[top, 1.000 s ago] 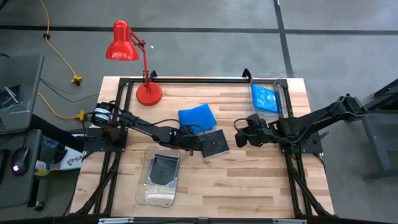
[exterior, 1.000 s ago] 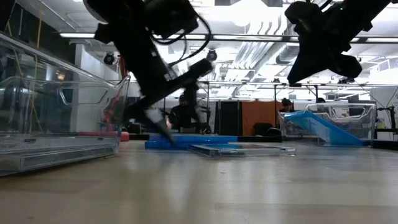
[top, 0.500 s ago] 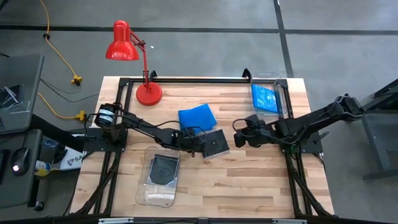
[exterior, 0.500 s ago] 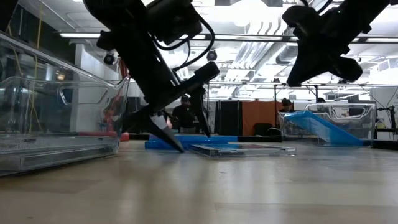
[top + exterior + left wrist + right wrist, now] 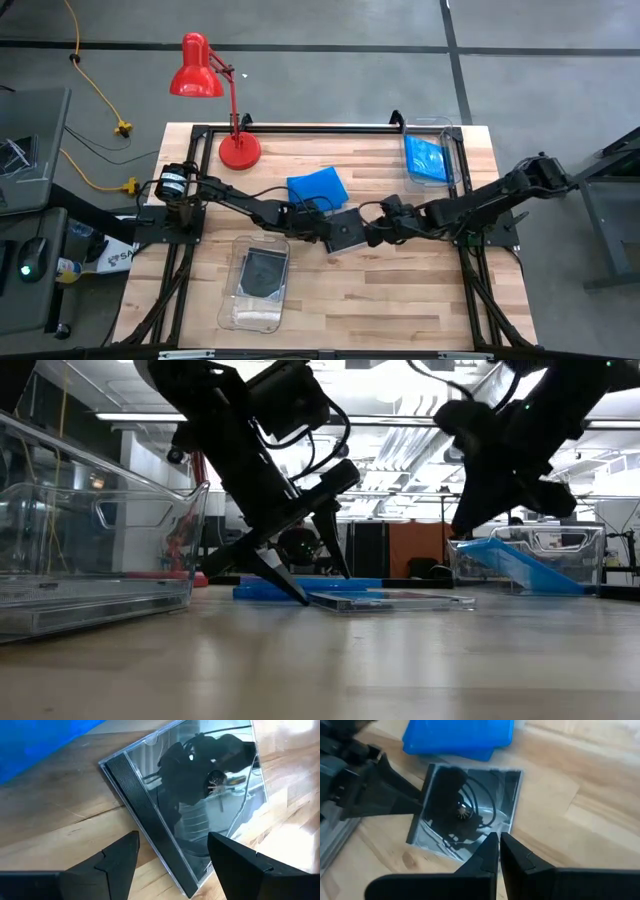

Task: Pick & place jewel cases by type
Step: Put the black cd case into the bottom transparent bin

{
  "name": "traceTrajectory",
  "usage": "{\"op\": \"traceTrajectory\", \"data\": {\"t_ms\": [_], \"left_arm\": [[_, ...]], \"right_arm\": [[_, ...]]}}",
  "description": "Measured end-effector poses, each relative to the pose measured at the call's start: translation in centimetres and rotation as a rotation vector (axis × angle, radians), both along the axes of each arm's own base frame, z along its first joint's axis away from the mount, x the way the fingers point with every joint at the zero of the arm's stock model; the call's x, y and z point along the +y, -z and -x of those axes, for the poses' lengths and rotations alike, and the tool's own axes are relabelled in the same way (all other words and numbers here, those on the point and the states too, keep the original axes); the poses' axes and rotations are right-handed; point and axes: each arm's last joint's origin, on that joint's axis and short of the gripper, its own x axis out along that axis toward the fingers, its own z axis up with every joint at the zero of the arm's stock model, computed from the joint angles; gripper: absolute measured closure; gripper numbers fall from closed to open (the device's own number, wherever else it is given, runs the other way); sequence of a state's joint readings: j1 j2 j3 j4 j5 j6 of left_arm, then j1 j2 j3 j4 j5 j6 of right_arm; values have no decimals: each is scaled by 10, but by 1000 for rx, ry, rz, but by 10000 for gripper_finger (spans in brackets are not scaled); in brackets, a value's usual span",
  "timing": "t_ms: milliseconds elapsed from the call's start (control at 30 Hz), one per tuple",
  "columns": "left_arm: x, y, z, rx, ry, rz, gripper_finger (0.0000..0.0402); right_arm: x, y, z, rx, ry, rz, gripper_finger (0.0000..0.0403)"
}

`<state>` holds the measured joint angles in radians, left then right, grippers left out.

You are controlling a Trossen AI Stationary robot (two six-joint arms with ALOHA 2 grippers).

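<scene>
Two tools flank dark case (image 5: 347, 231); blue cases (image 5: 317, 186) adjacent.

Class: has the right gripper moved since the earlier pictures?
Yes. The right gripper has moved leftward, away from the bin, toward the dark case.

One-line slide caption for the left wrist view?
Open left gripper straddling the spine edge of the dark jewel case lying flat on the wooden table.

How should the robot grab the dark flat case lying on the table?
Probably by its thick black spine edge. The dark flat square jewel case lies flat on the wooden table, so the open left end effector could straddle that raised edge from the left-arm side.
</scene>
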<state>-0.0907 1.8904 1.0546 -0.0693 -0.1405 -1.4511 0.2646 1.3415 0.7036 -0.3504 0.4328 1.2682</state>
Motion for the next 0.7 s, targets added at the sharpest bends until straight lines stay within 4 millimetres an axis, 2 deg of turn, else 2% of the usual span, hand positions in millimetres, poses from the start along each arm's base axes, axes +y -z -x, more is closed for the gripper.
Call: {"op": "traceTrajectory", "data": {"t_ms": [200,367,700], "left_arm": [[0,14,-1,37,-20,13,163],[2,21,-3,46,-30,51,163],[17,22,-4,59,6,91,163]], "right_arm": [[2,16,-7,40,35,-10,403],[2,22,-15,26,19,-42,403],[3,25,-8,109,-12,-80,402]]}}
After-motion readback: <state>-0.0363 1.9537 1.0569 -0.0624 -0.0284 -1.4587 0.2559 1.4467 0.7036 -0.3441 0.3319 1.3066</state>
